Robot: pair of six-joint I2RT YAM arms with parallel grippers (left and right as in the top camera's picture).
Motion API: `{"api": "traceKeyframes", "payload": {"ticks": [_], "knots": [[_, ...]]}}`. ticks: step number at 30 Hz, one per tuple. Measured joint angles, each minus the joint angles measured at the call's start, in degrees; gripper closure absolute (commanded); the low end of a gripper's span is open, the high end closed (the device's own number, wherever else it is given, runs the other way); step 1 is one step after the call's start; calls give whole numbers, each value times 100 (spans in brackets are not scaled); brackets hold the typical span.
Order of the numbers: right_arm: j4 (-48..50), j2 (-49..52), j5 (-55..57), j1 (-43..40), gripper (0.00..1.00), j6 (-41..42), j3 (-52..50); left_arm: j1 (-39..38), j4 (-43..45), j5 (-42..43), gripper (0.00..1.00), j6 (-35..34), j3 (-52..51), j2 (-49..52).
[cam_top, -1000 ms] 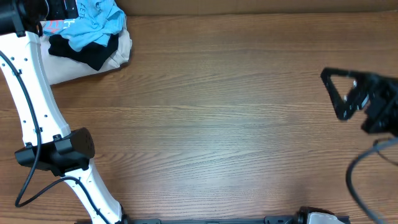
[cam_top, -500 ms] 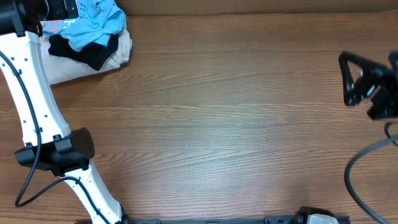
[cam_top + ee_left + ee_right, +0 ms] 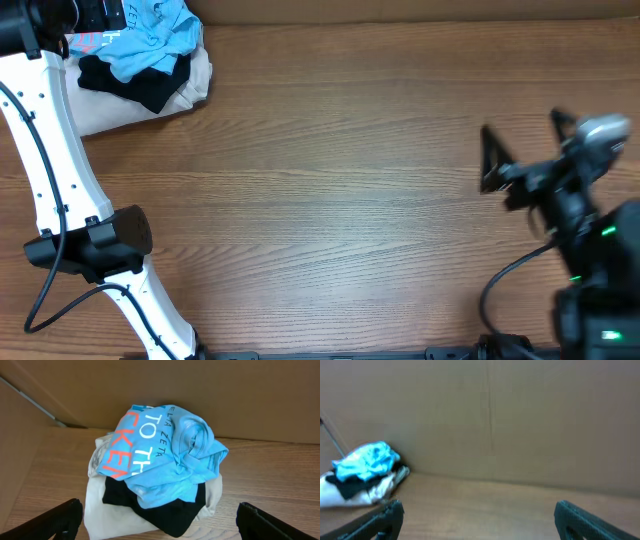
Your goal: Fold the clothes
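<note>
**Right arm swings inward; shirt not yet picked up in the far corner**

On the robot's side of the desk [image 3: 350,200], the right arm [image 3: 580,230] is what has changed. A second ago it sat by the desk's right edge, and half a second ago it had drawn further out. Now it has come inward and turned to face the far wall. The right end effector [image 3: 477,512] is spread wide with nothing between its fingers. Its camera looks level across the bare wood toward the cardboard wall. I read this as repositioning rather than a reach. It is well apart from the clothing, and no fold has begun.

Further back, the left arm [image 3: 50,150] has not moved. Its white link runs from the elbow near the front-left up to the far-left corner. There the left end effector [image 3: 159,506] hangs above the pile, fingers wide apart and holding nothing.

Farthest away, near the cardboard wall [image 3: 200,385], the sky-blue T-shirt [image 3: 165,445] lies where it was. It is crumpled on top of a black garment [image 3: 170,517], which rests on a cream garment [image 3: 102,515]. The shirt probably has to be lifted off these and spread on the open desk before any fold is possible.
</note>
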Motion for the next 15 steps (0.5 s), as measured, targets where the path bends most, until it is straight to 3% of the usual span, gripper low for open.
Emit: {"api": "traceKeyframes", "payload": {"ticks": [4,8,15], "knots": [[804,-828,315,96,0,-28,-1582,0,17,-2,0,0,-2,0],[894,-1860,562,227,0,-26,-2949,0,7,-2,0,0,-9,2],[1064,-2955,719,284,0,-22,-4111,0,0,0,0,0,-11,2]]}}
